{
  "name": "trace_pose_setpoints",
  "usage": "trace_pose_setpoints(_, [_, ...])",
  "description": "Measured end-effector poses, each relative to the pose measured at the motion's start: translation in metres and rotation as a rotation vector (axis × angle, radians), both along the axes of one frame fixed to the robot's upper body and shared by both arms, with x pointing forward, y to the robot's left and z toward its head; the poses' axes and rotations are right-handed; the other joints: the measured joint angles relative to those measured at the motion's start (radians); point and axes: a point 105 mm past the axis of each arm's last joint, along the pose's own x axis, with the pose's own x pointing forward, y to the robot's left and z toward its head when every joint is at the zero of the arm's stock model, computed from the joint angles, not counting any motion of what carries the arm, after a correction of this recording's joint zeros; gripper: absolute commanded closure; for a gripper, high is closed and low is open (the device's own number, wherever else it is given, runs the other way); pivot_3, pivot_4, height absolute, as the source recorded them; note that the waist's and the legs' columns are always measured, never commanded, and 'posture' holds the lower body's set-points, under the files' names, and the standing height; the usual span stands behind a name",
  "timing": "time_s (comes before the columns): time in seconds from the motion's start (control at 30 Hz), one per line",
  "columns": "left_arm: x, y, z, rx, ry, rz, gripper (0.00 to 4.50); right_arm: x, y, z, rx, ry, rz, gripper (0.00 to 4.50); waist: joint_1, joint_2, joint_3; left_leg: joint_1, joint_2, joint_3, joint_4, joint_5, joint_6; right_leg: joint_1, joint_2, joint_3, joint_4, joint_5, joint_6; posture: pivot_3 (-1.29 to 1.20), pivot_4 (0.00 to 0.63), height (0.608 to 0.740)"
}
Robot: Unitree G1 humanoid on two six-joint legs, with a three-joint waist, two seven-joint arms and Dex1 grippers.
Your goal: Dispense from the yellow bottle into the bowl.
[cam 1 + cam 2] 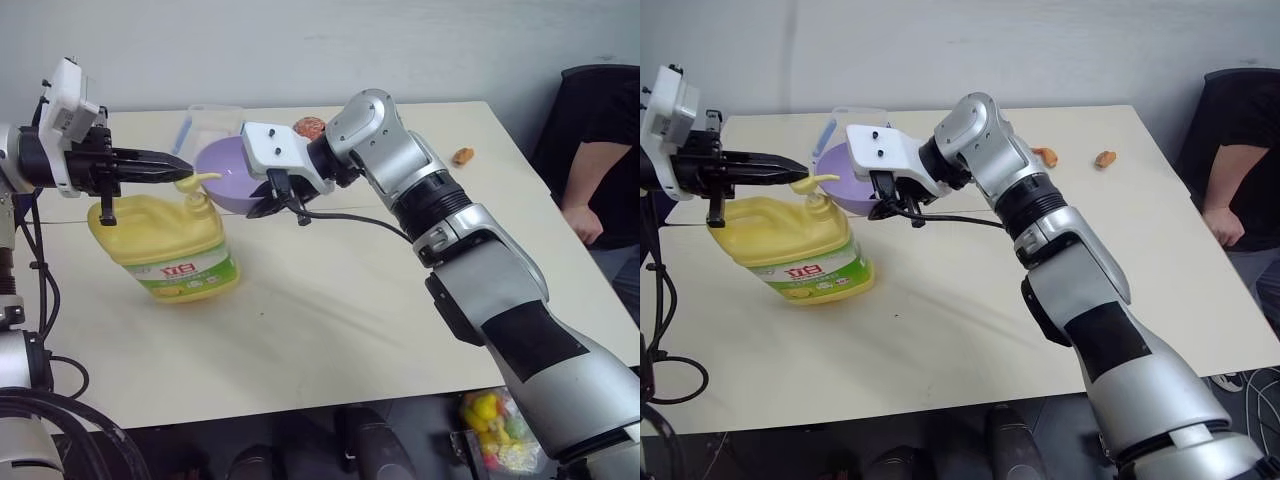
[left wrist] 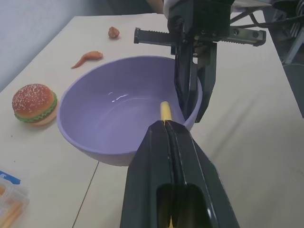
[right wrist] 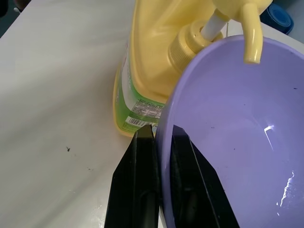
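Fingers of the right gripper [image 3: 161,190] pinch the bowl's [image 1: 228,178] rim, holding it under the spout at the bottle's [image 1: 170,245] 1 o'clock. Left fingers [image 2: 173,161] are pressed together atop the pump [image 1: 812,183], apparently to push it so liquid lands inside the bowl.

A toy burger [image 2: 34,104], clear container [image 1: 213,122] and small orange bits [image 1: 1104,158] on the table [image 1: 330,320].

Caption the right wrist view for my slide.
Right gripper pinches the lavender bowl's rim, holding it under the yellow bottle's pump spout.
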Motion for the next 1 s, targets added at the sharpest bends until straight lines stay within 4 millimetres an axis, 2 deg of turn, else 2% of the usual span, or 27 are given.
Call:
trace_pose_setpoints(0.4, [0.004, -0.001, -0.002, 0.099, -0.067, -0.015, 4.48, 0.001, -0.001, 0.0, -0.005, -0.001, -0.003, 4.5, 0.0, 0.0, 0.0, 0.001, -0.006, -0.001, 0.0, 0.003, 0.004, 0.002, -0.01, -0.001, 0.001, 0.0, 0.0, 0.0, 0.15, 0.74])
trace_pose_setpoints(0.67, [0.004, 0.0, -0.007, 0.134, -0.087, -0.02, 4.48, 0.0, -0.001, 0.0, -0.005, -0.001, -0.002, 4.5, 0.0, 0.003, -0.002, 0.003, -0.007, -0.001, 0.0, 0.003, 0.005, 0.004, -0.011, 0.0, 0.001, 0.0, 0.0, 0.0, 0.15, 0.74])
trace_pose_setpoints(0.8, [0.006, 0.002, -0.012, 0.16, -0.089, -0.009, 4.48, 0.0, 0.0, -0.002, -0.01, 0.006, -0.003, 4.5, -0.001, 0.005, -0.002, 0.015, -0.006, -0.001, -0.003, 0.003, 0.005, 0.017, -0.011, 0.0, -0.002, 0.0, 0.0, 0.0, 0.15, 0.74])
trace_pose_setpoints(1.0, [0.009, 0.002, -0.015, 0.154, -0.094, 0.004, 4.48, 0.001, -0.001, -0.003, -0.016, 0.016, -0.013, 4.5, 0.002, 0.007, -0.003, 0.016, -0.006, 0.0, -0.003, 0.003, 0.005, 0.019, -0.012, 0.001, -0.003, 0.0, 0.0, 0.0, 0.15, 0.74])
